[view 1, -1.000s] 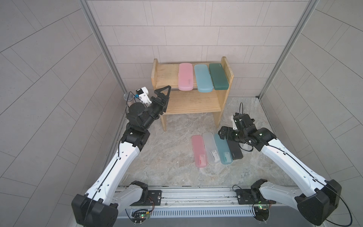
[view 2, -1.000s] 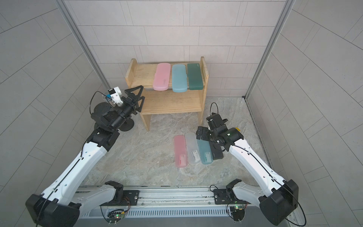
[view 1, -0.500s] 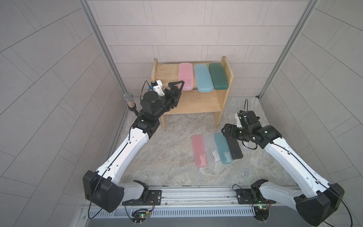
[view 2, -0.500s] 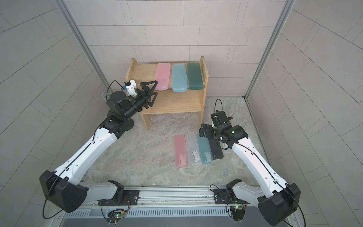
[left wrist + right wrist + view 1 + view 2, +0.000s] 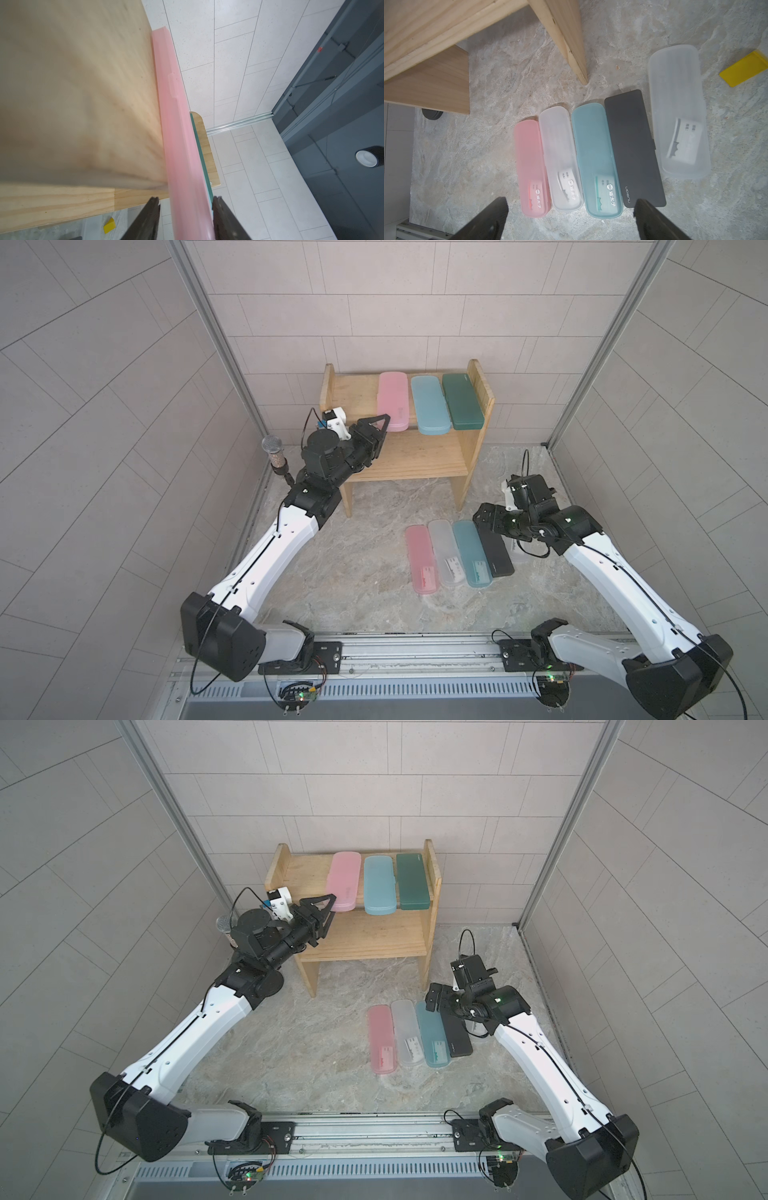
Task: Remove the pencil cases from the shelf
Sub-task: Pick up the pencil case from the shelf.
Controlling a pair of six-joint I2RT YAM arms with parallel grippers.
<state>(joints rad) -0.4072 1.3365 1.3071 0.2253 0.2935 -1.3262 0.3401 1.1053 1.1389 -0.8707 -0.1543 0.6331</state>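
Note:
The pine shelf (image 5: 353, 393) holds three pencil cases side by side on its top tier: pink (image 5: 391, 400), light blue (image 5: 429, 404) and dark green (image 5: 462, 400). My left gripper (image 5: 384, 429) straddles the pink case's (image 5: 176, 124) overhanging front end. Its jaws are narrowed round the case, one finger touching it and a small gap showing at the other. Pink (image 5: 531, 170), clear (image 5: 560, 158), light blue (image 5: 596, 158) and black (image 5: 633, 145) cases lie in a row on the floor, and a second clear one (image 5: 679, 124) lies beside them. My right gripper (image 5: 484, 522) hovers open and empty over that row.
A microphone (image 5: 272, 445) stands at the left wall beside the shelf. A yellow piece (image 5: 743, 68) lies on the floor past the clear case. Tiled walls close in both sides, and the metal rail (image 5: 415, 655) runs along the front.
My left arm swung from left of the shelf to the top tier's front edge, and its jaws narrowed around the pink case. The right arm shifted slightly right and stayed open.

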